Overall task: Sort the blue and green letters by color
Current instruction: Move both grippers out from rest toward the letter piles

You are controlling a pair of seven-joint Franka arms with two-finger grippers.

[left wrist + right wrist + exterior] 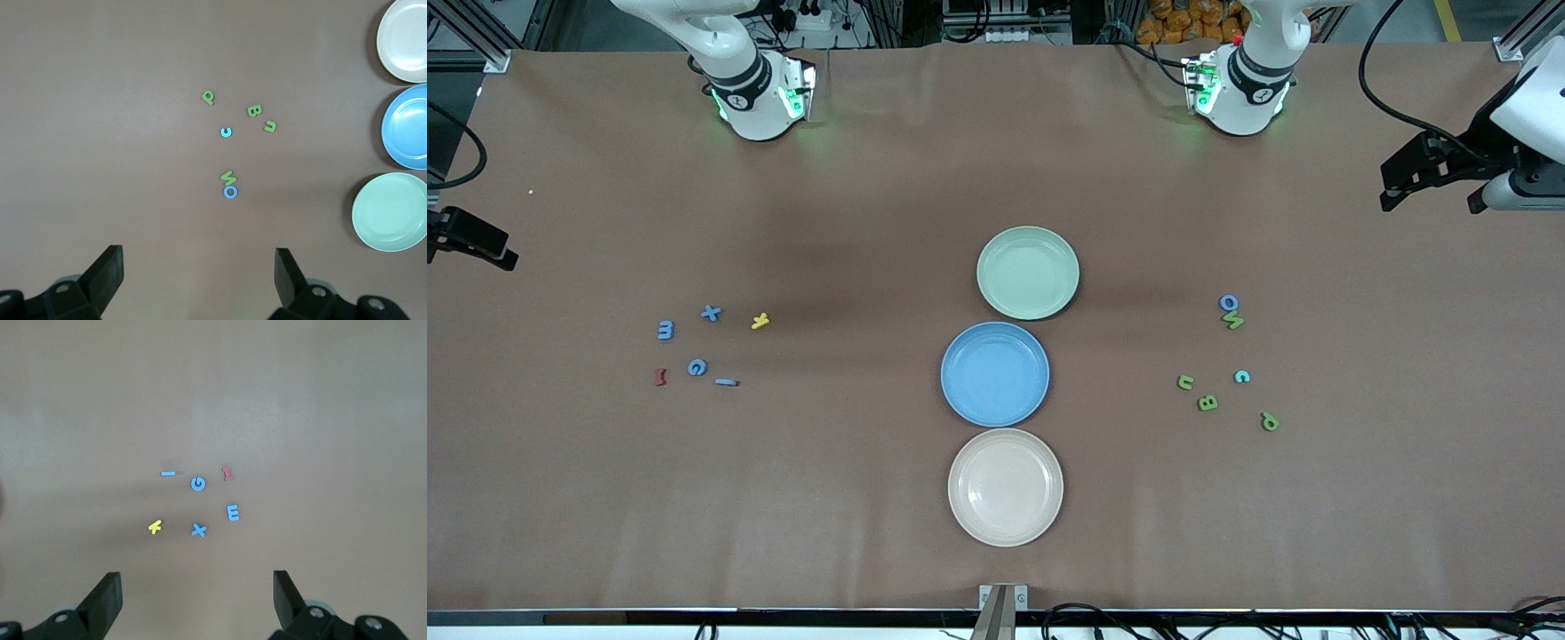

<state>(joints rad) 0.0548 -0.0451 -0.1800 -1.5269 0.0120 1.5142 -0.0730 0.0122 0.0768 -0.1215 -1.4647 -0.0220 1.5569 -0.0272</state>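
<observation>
Both arms wait raised at the table's ends, left gripper (pixel 200 283) and right gripper (pixel 197 603) spread wide, empty; blue letters (pixel 198 484) and green letters (pixel 254 111) lie flat, scattered.

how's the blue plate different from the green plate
Colour: the blue plate is a saturated medium blue, the green plate a pale mint.
Place: the blue plate lies nearer the front camera, between the green plate and a cream plate.
Shared: both are round, shallow, upright and hold no letters; they look about the same size.
</observation>
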